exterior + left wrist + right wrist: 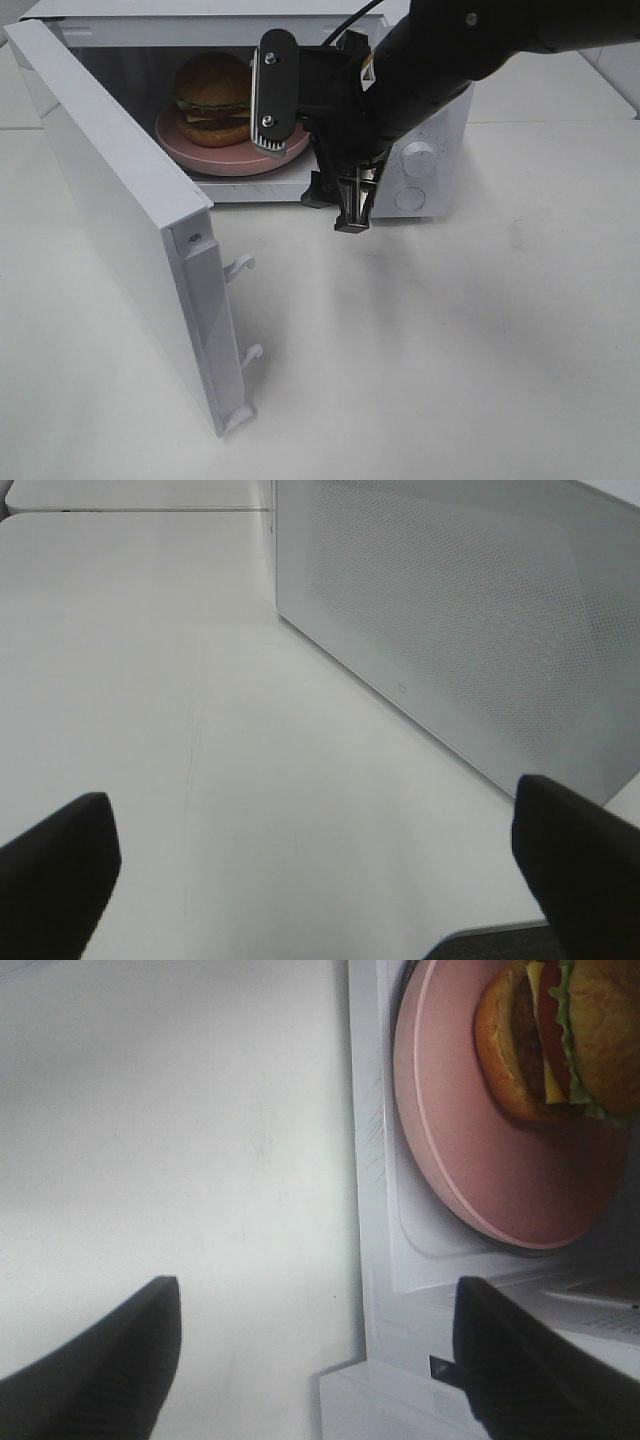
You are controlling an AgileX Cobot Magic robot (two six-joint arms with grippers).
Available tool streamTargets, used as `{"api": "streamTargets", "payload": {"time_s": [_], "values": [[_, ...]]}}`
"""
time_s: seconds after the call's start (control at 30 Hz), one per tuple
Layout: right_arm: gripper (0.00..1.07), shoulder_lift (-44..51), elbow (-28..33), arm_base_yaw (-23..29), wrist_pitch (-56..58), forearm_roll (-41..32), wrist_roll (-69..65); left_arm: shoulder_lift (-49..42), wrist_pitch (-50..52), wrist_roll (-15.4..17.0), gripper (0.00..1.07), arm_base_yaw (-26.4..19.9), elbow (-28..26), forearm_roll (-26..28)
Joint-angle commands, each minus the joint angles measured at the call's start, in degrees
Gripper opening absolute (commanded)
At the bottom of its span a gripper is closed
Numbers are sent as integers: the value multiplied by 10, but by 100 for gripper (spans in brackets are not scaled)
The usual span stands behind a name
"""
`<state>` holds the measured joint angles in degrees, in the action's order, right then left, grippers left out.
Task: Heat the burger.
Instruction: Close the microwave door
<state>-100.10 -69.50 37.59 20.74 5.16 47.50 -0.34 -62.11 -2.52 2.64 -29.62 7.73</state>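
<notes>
The burger (213, 95), with a golden-brown bun, lettuce and cheese, sits on a round pink plate (200, 145) inside the white microwave (430, 150). The microwave door (110, 200) stands wide open to the left. My right gripper (337, 205) is open and empty, pointing down at the table just in front of the microwave's opening and control panel. In the right wrist view the burger (585, 1040) and plate (470, 1140) lie past the open gripper (320, 1360). My left gripper (315, 870) is open and empty over the bare table and does not show in the exterior high view.
Two knobs (418, 158) are on the microwave's right panel. The door's inner edge carries latch hooks (240, 265). A white perforated panel of the microwave (480, 620) stands close ahead of the left gripper. The white table (450, 340) extends in front.
</notes>
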Motion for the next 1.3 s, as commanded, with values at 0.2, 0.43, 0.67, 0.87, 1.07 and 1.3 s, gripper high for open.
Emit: {"api": "streamTargets", "payload": {"time_s": [0.2, 0.43, 0.67, 0.87, 1.07, 1.3], "values": [[74, 87, 71, -3, -3, -1, -84, -3, 8, 1, 100, -1, 1, 4], [74, 144, 121, -3, -3, -1, -156, -3, 8, 1, 100, -1, 1, 4], [74, 223, 183, -3, 7, -1, -302, -3, 8, 1, 100, -1, 1, 4], [74, 260, 200, -3, 56, -1, -387, -3, 8, 1, 100, -1, 1, 4], [74, 283, 200, -3, 193, -1, -464, -3, 8, 1, 100, -1, 1, 4], [74, 303, 200, -3, 299, -2, -502, -3, 8, 1, 100, -1, 1, 4]]}}
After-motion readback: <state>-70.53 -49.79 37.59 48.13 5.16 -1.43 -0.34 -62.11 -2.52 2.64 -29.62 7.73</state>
